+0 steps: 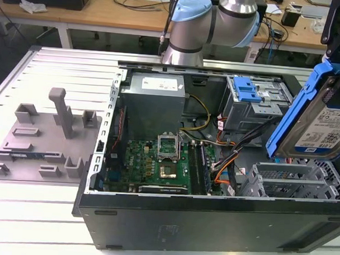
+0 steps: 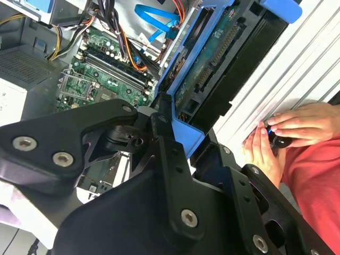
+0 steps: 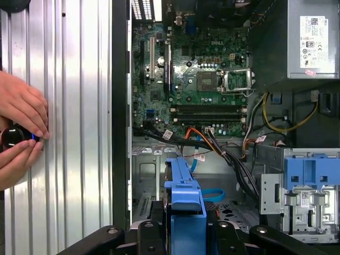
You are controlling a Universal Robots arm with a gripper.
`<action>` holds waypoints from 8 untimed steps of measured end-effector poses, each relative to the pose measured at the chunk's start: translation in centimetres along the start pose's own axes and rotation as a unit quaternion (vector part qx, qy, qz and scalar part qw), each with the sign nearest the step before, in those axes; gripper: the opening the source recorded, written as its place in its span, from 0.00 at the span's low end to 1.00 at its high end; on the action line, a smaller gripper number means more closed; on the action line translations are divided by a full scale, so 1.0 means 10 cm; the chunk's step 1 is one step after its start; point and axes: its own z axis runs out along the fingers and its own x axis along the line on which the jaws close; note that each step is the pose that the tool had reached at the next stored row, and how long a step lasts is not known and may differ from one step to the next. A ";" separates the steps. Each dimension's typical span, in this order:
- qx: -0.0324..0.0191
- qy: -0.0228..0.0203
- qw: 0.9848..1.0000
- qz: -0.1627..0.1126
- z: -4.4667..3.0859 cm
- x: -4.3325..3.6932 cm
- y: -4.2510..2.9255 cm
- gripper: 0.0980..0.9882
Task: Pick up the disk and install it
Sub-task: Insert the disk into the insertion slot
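Observation:
My gripper [image 1: 338, 78] is shut on the disk [image 1: 321, 123], a silver hard drive with a white-and-blue label in a bright blue carrier bracket. It hangs tilted above the open computer case [image 1: 210, 221], over the metal drive cage [image 1: 294, 180] at the exterior view's right. In the second wrist view the black fingers [image 2: 170, 154] clamp the blue bracket, and the disk [image 2: 212, 69] shows its circuit-board underside. In the first wrist view the carrier's blue edge [image 3: 183, 202] runs between the gripper [image 3: 183, 236] links, above the case floor.
Inside the case lie a motherboard [image 1: 162, 159], a power supply [image 1: 154, 100], loose cables [image 1: 227, 149] and a second cage with a square blue latch [image 1: 247, 89]. A grey fixture tray [image 1: 43, 142] with posts sits at the exterior view's left. A person's hands [image 3: 21, 133] hold a black knob beside the case.

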 end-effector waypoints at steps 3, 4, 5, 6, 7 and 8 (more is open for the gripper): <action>0.000 0.000 1.000 -0.002 0.014 0.000 0.001 0.30; 0.000 0.000 1.000 -0.002 0.017 0.000 0.001 0.30; 0.000 0.000 1.000 -0.003 0.023 0.000 0.001 0.30; 0.000 0.000 1.000 -0.005 0.031 0.000 0.001 0.30; 0.000 0.000 1.000 -0.006 0.036 0.000 0.001 0.30; 0.000 0.000 1.000 -0.007 0.041 0.000 0.001 0.30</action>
